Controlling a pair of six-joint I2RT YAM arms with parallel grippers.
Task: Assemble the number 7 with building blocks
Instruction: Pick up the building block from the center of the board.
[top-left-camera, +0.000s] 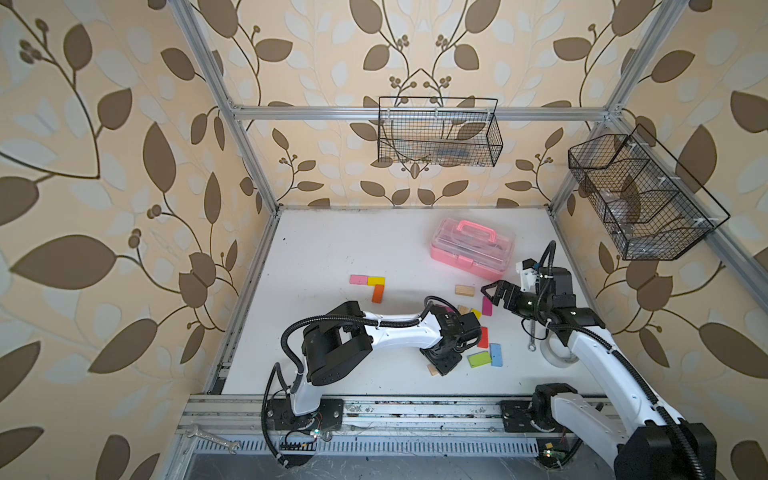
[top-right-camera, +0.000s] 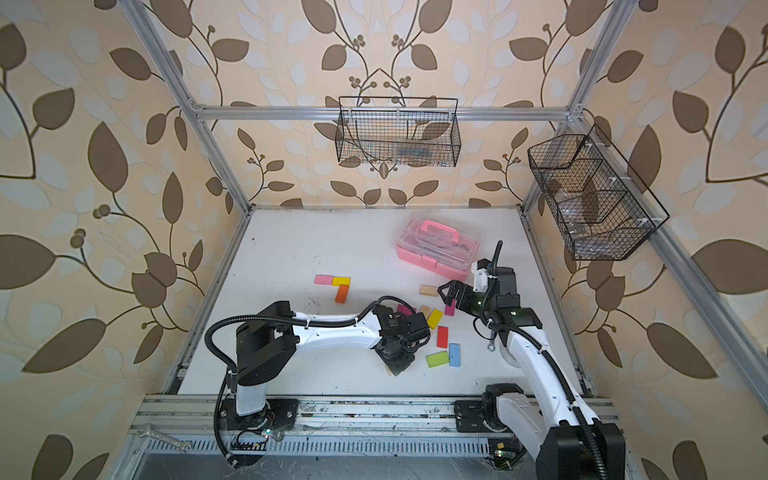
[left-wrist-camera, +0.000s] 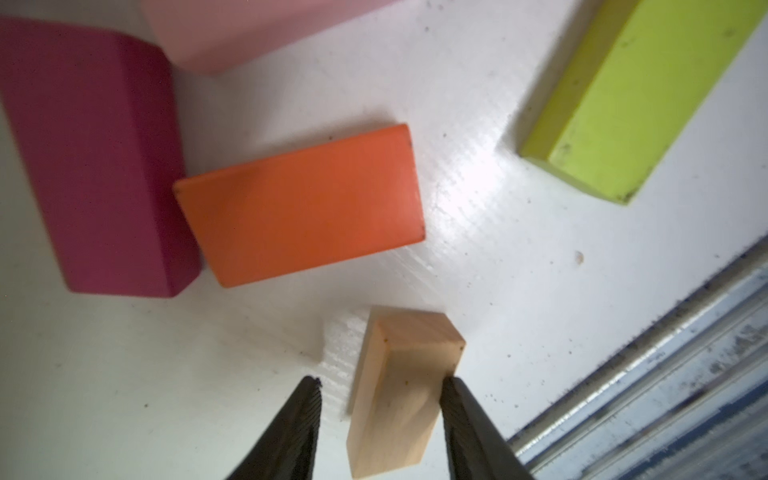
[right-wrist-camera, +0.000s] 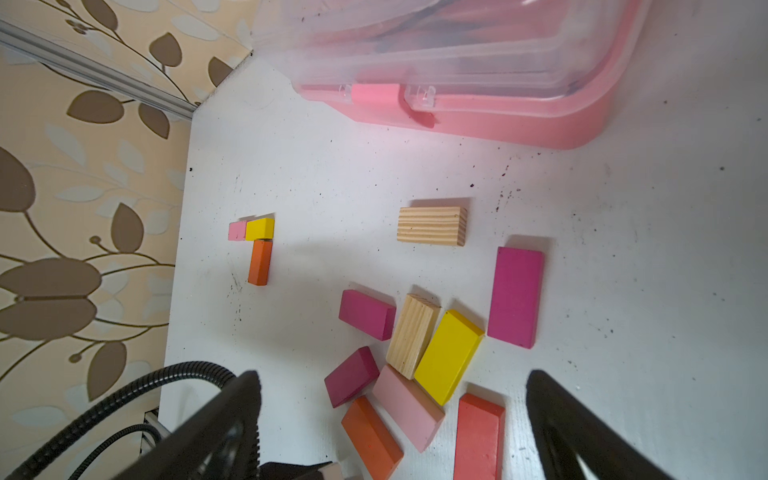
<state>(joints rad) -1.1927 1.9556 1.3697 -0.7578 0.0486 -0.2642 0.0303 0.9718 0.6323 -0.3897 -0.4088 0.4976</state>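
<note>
Left claw (left-wrist-camera: 381, 380) is down at the desk (top-left-camera: 332, 249), part open, straddling a plain wood block (left-wrist-camera: 399, 395) that stands on a long edge. One finger (left-wrist-camera: 465, 415) touches its side, the other finger (left-wrist-camera: 299, 424) has a gap, so no grip yet. Only the left wrist cam gives me that. In both top views the wrist covers the fingers & I see just one end of the block.

Next out on that cam: a flat orange block (left-wrist-camera: 301, 205), corner against a magenta block (left-wrist-camera: 95, 162). A pale pink block (left-wrist-camera: 249, 33) lies behind, a lime-green block (left-wrist-camera: 640, 91) apart.

Right claw (right-wrist-camera: 393, 376) hangs wide open w/ nothing btwn the fingers, over the loose pile near the pink case (top-left-camera: 469, 249). Its cam shows pile blocks the left arm hides from above. It misses the blue block (top-left-camera: 495, 354), seen only in the top views.

The number 7 (top-left-camera: 376, 282) sits well apart, left of the pile. It has a pink bar block (right-wrist-camera: 237, 230) & a yellow bar block (right-wrist-camera: 259, 228) end to end, w/ an orange stem block (right-wrist-camera: 260, 262) under the yellow.
</note>
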